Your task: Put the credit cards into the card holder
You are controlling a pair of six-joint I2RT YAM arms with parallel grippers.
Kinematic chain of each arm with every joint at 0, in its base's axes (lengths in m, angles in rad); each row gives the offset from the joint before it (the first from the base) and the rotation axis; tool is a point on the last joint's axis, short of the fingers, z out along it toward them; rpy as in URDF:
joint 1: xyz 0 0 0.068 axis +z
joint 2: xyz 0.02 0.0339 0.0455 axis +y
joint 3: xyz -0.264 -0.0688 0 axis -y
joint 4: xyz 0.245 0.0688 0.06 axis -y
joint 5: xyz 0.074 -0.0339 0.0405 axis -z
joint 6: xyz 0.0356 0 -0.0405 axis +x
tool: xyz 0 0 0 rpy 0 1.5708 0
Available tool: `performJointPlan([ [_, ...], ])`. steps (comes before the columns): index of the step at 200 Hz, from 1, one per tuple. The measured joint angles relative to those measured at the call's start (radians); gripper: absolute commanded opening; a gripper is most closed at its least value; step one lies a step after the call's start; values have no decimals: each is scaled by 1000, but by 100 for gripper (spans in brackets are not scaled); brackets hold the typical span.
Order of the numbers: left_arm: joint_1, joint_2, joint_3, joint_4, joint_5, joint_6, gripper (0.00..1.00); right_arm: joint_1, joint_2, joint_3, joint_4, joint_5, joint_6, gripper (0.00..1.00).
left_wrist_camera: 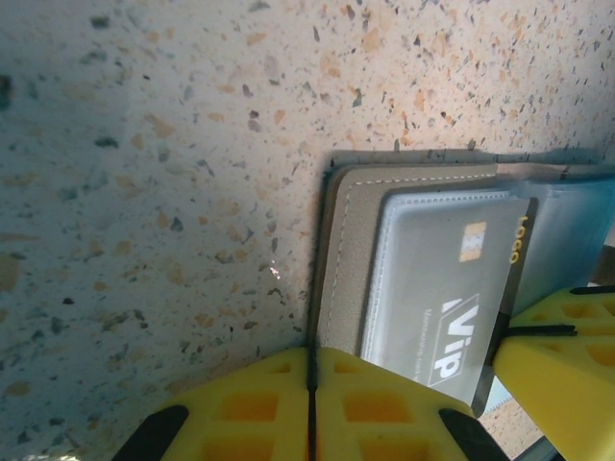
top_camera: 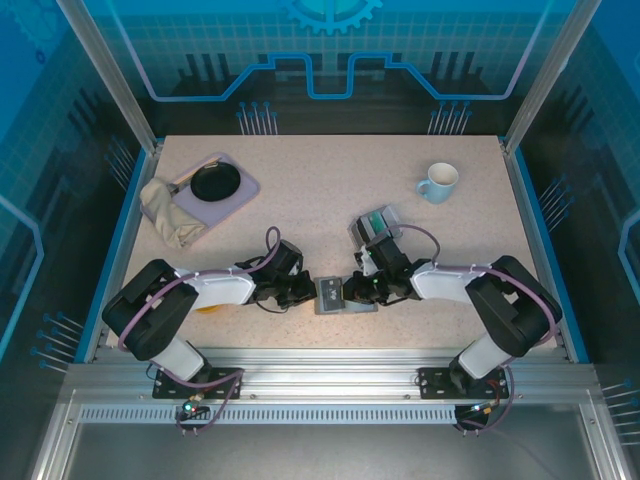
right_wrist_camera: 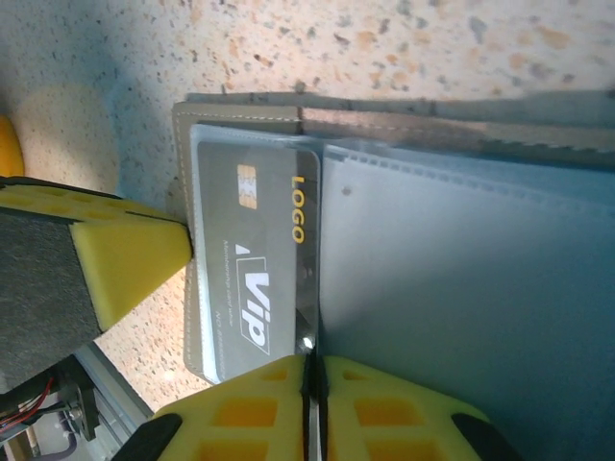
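Observation:
The grey card holder (top_camera: pixel 330 297) lies open on the table between both grippers. Its grey edge (left_wrist_camera: pixel 344 250) and pale-blue pocketed half (right_wrist_camera: pixel 461 279) show up close. A dark grey credit card (left_wrist_camera: pixel 452 279) marked VIP and LOGO sits partly in a clear pocket of the holder. My left gripper (left_wrist_camera: pixel 312 353) is shut on the holder's outer edge. My right gripper (right_wrist_camera: pixel 309 360) is shut on the long free edge of that card (right_wrist_camera: pixel 250 279). More teal-green credit cards (top_camera: pixel 373 222) stand in a clear slotted box behind the right gripper.
A light-blue mug (top_camera: pixel 438 182) stands at the back right. At the back left a lilac tray (top_camera: pixel 240 196) holds a black pan, with a beige cloth (top_camera: pixel 165 212) beside it. The table's near edge is just in front of the holder.

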Motion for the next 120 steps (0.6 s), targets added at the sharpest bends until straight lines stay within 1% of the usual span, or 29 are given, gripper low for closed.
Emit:
performJointPlan([
  [40, 0, 0, 0, 0, 0, 0, 8, 13, 35, 31, -13, -3, 3, 11],
  [75, 0, 0, 0, -1, 0, 0, 8, 16, 39, 49, -45, 3, -2, 15],
  [100, 0, 0, 0, -1, -1, 0, 7, 31, 21, 89, -137, 71, -38, 17],
  [120, 0, -1, 0, -3, -1, 1, 5, 32, -1, 113, -220, 144, -78, 16],
])
